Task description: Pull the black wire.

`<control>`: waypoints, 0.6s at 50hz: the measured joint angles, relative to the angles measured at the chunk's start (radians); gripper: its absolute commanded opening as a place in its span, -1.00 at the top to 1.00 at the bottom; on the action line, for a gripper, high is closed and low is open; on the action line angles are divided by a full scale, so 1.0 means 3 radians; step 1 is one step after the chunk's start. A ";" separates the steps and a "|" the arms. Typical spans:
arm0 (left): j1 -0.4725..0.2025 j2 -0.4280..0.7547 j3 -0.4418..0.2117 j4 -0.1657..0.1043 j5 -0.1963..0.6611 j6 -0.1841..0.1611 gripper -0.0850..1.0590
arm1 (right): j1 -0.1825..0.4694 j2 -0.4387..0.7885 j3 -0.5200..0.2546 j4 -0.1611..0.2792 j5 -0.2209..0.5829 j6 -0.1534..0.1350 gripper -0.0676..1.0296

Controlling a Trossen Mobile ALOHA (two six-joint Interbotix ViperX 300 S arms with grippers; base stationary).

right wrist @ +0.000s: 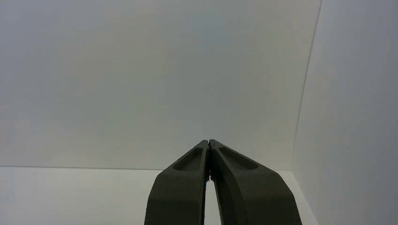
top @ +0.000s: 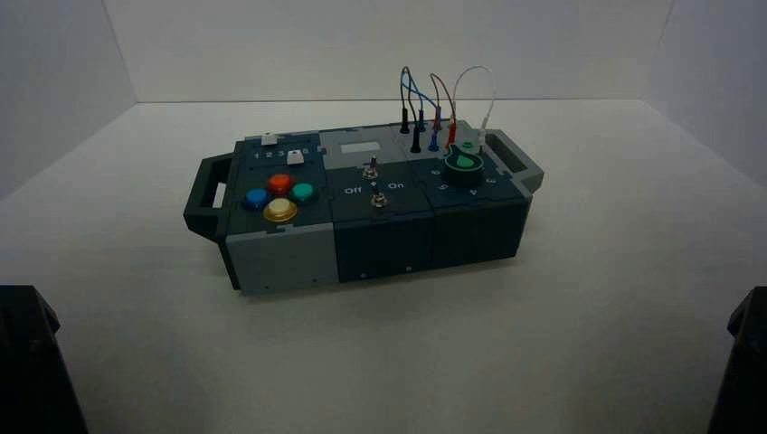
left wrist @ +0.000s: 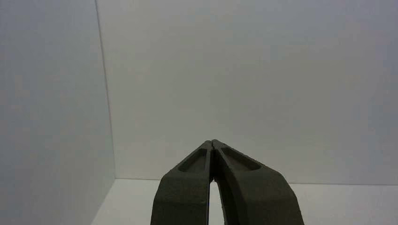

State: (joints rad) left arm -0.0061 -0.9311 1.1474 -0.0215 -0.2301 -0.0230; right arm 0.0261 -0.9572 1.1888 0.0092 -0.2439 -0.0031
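The left tool (left wrist: 211, 140) and right tool (right wrist: 209, 140) are closed, near us. Best open the right one, then gently pinch the black wire (top: 411, 90) at the box's (top: 280, 262) far right part.

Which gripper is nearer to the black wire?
Right, it appears: the right gripper waits off the near-right side; the left gripper waits farther off, near-left of the wire.
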 measured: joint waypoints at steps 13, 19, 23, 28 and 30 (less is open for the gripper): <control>0.0000 -0.0005 0.0000 0.0000 0.0000 0.0000 0.91 | -0.0005 0.0000 0.0000 0.0000 0.0000 0.0000 0.92; 0.0000 -0.0005 0.0000 0.0000 0.0000 -0.0005 0.91 | 0.0000 0.0000 0.0000 0.0000 0.0020 0.0000 0.92; 0.0000 -0.0005 0.0000 0.0000 0.0000 0.0000 0.91 | 0.0015 0.0000 0.0005 0.0000 0.0066 0.0000 0.92; 0.0005 -0.0005 0.0000 0.0000 0.0010 -0.0005 0.91 | 0.0092 0.0000 -0.0026 -0.0005 0.0215 0.0000 0.91; 0.0000 0.0000 0.0000 0.0000 0.0026 -0.0005 0.91 | 0.0123 0.0000 -0.0041 -0.0005 0.0256 0.0000 0.91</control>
State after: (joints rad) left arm -0.0061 -0.9311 1.1474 -0.0215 -0.2224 -0.0245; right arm 0.0629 -0.9572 1.1766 0.0077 -0.1672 -0.0031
